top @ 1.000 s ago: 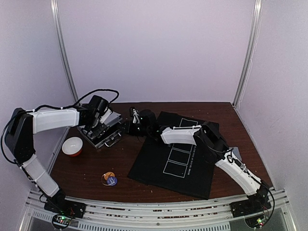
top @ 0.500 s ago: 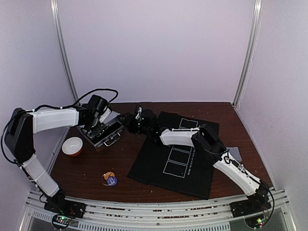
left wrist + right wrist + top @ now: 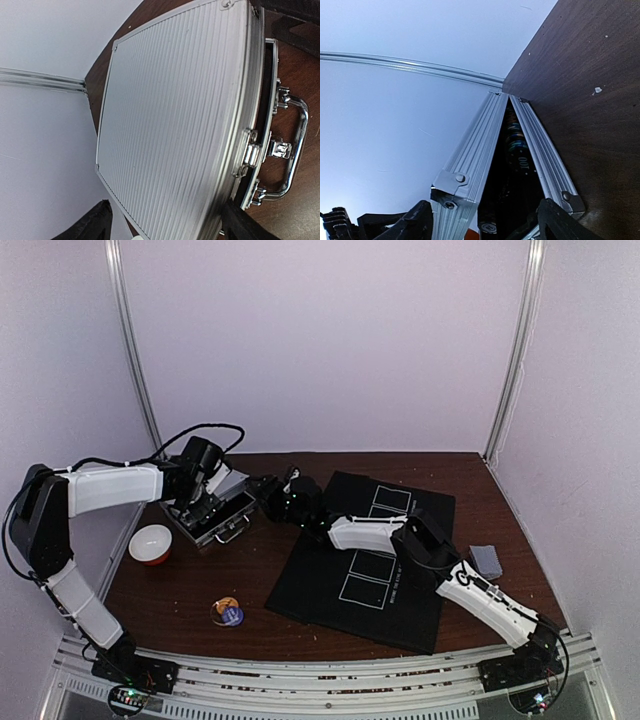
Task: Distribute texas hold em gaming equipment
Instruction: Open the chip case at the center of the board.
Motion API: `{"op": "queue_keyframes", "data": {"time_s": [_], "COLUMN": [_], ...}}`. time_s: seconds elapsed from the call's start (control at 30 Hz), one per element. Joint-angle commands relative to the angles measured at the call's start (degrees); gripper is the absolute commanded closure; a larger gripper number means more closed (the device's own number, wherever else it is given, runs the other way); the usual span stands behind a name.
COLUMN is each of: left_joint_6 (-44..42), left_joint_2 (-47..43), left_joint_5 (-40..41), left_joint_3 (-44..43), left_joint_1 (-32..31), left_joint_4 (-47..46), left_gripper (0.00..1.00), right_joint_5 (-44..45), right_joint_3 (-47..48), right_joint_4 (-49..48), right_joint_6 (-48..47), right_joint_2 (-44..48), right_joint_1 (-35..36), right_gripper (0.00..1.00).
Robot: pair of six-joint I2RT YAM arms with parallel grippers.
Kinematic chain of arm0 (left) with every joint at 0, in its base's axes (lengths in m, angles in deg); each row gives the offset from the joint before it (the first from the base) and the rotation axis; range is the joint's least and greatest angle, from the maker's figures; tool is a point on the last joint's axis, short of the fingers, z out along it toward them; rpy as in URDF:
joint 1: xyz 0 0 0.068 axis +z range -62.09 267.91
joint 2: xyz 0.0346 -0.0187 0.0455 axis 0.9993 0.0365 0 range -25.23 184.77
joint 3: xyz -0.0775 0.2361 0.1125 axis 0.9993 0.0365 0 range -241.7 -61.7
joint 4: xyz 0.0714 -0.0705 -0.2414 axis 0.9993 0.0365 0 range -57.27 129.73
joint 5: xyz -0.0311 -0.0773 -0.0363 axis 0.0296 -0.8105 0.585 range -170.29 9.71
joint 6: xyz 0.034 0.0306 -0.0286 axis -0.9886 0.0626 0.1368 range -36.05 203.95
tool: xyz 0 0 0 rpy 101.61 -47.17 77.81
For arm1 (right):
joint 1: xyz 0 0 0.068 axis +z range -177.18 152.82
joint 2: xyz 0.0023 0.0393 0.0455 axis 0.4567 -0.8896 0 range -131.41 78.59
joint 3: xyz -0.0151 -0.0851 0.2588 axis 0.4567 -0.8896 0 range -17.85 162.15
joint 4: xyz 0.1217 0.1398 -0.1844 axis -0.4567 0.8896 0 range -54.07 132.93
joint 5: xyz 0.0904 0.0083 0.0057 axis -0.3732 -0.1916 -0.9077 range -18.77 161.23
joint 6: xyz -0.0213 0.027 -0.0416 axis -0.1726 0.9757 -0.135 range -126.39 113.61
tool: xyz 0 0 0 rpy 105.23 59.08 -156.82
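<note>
The silver case (image 3: 222, 512) stands at the back left with its ribbed lid (image 3: 175, 115) raised a crack. Through the gap I see striped poker chips (image 3: 517, 145), teal and dark, stacked inside. My left gripper (image 3: 203, 490) is open over the lid, its fingers either side of the lid's near corner (image 3: 167, 222). My right gripper (image 3: 268, 490) is open at the case's right end, straddling the gap (image 3: 485, 225). Orange and purple button discs (image 3: 227, 613) lie at the front left. A grey-blue deck of cards (image 3: 487, 560) lies at the right.
A black mat (image 3: 330, 595) with white printed squares covers the middle of the brown table. A red-and-white bowl (image 3: 150, 543) sits left of the case. The case's handle (image 3: 295, 150) and latches (image 3: 250, 150) face the front. Walls close in behind and on both sides.
My right arm has moved only slightly, staying by the case's right end. The left arm has stayed put.
</note>
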Motion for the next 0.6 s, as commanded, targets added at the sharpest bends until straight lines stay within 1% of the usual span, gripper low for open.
{"op": "queue_keyframes", "data": {"time_s": [0.0,0.1,0.17,0.27,0.47,0.53,0.57], "left_joint_6": [-0.34,-0.39,-0.42,-0.49,-0.61,-1.29,-1.6], "left_joint_2": [-0.39,-0.24,-0.03,0.13,0.11,-0.08,-0.26], "left_joint_5": [2.03,2.0,1.98,2.15,1.52,0.1,-0.55], "left_joint_3": [0.46,0.64,0.62,0.72,0.99,1.28,1.4], "left_joint_1": [1.31,1.25,1.28,1.32,1.34,1.35,1.33], "left_joint_4": [-4.44,-4.71,-4.74,-4.93,-5.2,-5.29,-5.35], "left_gripper": [0.22,0.22,0.22,0.23,0.23,0.21,0.17], "right_joint_5": [3.17,5.41,7.32,8.82,8.46,8.17,8.19], "right_joint_3": [4.17,8.05,9.92,10.24,10.39,10.48,10.48], "right_joint_4": [-4.77,-7.79,-7.63,-6.24,-8.18,-8.59,-8.8], "right_joint_6": [-2.46,-2.5,-2.91,-4.26,-2.57,-2.88,-3.03], "right_joint_2": [-1.41,-4.63,-5.38,-4.83,-5.1,-5.03,-5.03], "right_joint_1": [1.11,1.46,1.56,1.94,2.42,2.8,2.95], "right_gripper": [0.22,0.21,0.21,0.2,0.2,0.2,0.2]}}
